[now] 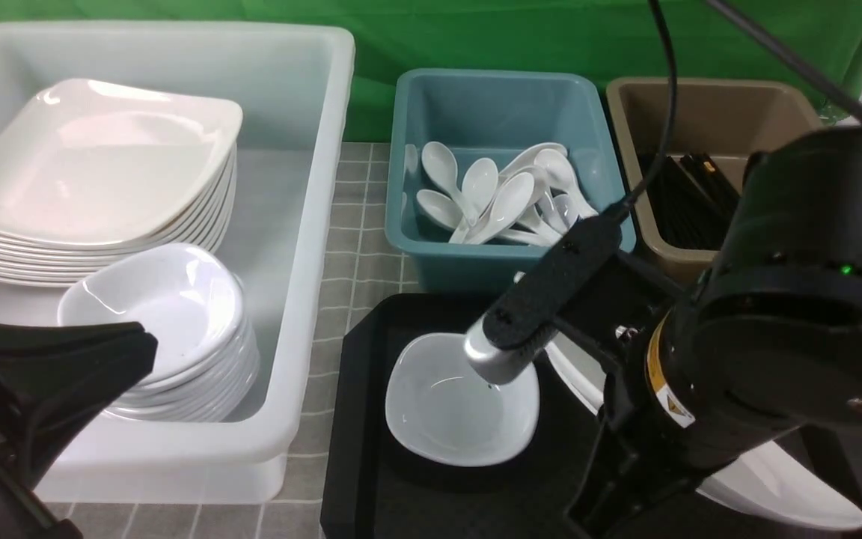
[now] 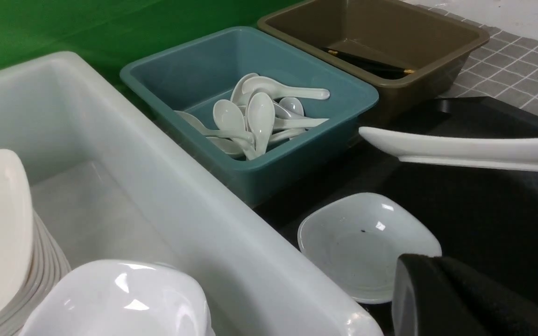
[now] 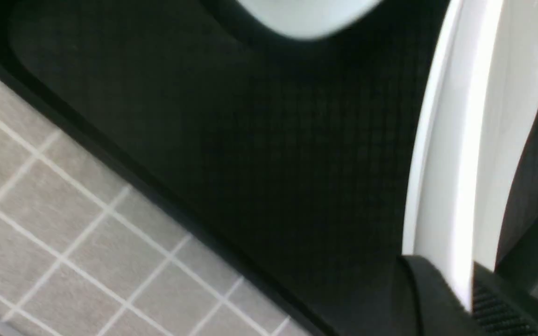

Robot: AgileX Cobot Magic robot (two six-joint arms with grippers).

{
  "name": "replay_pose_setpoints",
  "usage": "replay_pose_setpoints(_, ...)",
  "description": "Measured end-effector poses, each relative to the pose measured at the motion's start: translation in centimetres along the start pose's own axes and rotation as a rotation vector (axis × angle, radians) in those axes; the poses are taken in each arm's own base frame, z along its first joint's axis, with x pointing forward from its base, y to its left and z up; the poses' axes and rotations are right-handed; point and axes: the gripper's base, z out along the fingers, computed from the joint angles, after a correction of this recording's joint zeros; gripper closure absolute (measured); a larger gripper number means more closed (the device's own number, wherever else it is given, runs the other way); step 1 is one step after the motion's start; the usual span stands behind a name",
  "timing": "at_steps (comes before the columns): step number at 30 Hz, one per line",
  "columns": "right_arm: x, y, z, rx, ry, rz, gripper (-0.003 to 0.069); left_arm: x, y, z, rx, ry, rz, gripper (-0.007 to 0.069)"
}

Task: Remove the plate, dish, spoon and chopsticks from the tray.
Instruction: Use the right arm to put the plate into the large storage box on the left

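Plate pickup under way on the tray (image 1: 371, 449). My right gripper (image 3: 467, 298) is clenched on the rim of the plate (image 3: 460, 140), with a finger pressed to each face of the white edge, as the right wrist view shows. From the left wrist view the plate's far edge stands tilted up with dark tray showing beneath it. I cannot tell whether its near edge is off the tray as well.

The dish (image 1: 461, 400) sits flat on the tray just beside the plate, untouched. My left gripper (image 1: 128, 352) is closed on nothing and hangs over the near end of the white tub (image 1: 311, 224), close to the stacked dishes (image 1: 169, 314). I can see no loose spoon or chopsticks on the visible parts of the tray. Spoons (image 1: 498, 198) fill the teal bin (image 1: 431, 254) and black chopsticks (image 1: 689, 198) lie in the brown bin (image 1: 670, 258), so I judge that part done.

The step in hand, as I read it, is clearing the plate. Next I must raise it clear of the tray's rim and carry it left, above the dish and the tub wall, to the stacked plates (image 1: 102, 165). The hold is a pinch on one glossy edge, so the plate may sag or slip, which calls for a slow, level carry. The left arm also needs to stay out of the path.
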Motion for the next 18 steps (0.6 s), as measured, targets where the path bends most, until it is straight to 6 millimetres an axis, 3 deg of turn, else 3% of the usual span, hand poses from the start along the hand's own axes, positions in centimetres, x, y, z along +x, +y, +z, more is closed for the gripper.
replay_pose_setpoints(4,-1.6,-0.1,-3.4,-0.029,-0.128,-0.034,0.0598,-1.1,0.4,-1.4,-0.050,0.011,-0.006,0.0615)
replay_pose_setpoints(8,-3.7,-0.2,-9.7,-0.073,-0.354,-0.122,0.0595,-2.7,1.1,-5.0,-0.174,0.040,-0.032,0.0615)
replay_pose_setpoints(11,-5.1,-0.3,-12.8,-0.055,-0.489,-0.260,0.0596,-2.8,1.4,-7.2,-0.261,0.053,-0.063,0.0615)
replay_pose_setpoints(15,-8.1,0.2,-14.2,0.022,-0.668,-0.494,0.0596,-1.9,1.6,-10.0,-0.360,0.060,-0.122,0.0615)
replay_pose_setpoints(18,-11.0,1.3,-12.9,0.081,-0.769,-0.671,0.0597,-1.1,1.3,-11.3,-0.380,0.071,-0.161,0.0615)
